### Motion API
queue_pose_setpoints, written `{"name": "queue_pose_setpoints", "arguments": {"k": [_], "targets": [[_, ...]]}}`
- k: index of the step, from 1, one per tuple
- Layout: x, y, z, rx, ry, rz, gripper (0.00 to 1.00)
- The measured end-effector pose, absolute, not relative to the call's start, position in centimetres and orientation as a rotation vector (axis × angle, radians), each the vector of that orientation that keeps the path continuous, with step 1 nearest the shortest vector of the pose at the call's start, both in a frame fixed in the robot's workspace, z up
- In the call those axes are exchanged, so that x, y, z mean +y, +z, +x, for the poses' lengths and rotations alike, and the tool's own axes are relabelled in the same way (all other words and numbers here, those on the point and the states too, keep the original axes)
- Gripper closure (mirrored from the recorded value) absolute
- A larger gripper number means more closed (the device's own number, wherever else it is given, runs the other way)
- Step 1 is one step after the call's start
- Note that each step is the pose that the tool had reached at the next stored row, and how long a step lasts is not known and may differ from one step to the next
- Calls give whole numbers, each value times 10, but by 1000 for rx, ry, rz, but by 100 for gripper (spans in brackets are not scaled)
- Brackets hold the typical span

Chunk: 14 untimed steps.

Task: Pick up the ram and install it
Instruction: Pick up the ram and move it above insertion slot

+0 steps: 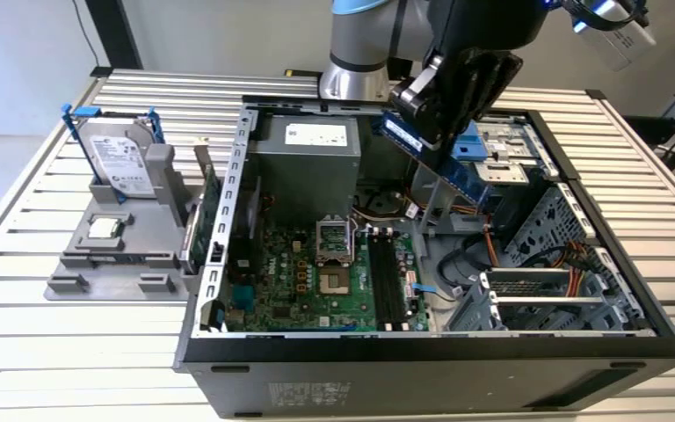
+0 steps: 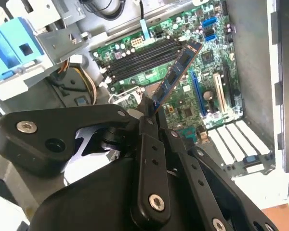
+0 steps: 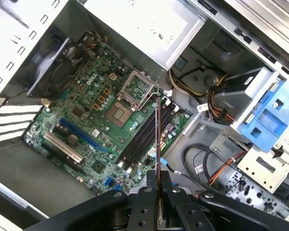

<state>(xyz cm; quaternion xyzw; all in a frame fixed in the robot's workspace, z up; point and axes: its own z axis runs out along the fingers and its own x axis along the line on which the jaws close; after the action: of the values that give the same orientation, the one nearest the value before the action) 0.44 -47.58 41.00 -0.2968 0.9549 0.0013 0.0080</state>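
Upper centre of the exterior view: the claw (image 1: pixel 434 123) is clamped narrow on the ram (image 1: pixel 464 176), which hangs tilted above the open case (image 1: pixel 431 347). In the second wrist view the ram juts out over the slots (image 2: pixel 139 55). In the first wrist view it runs edge-on along them, so I'd square and level it over one slot before pressing.

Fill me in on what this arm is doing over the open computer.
The gripper is shut on the ram, holding it in the air above the open computer case. In both wrist views the stick hangs over the motherboard, near its black memory slots, not yet seated. A hard drive stands in a gray holder on the exterior view's left.
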Motion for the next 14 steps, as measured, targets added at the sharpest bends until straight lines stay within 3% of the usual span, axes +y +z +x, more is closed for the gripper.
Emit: {"name": "queue_pose_setpoints", "arguments": {"k": [14], "targets": [[-476, 409, 4, 3076, 1, -553, 100]]}}
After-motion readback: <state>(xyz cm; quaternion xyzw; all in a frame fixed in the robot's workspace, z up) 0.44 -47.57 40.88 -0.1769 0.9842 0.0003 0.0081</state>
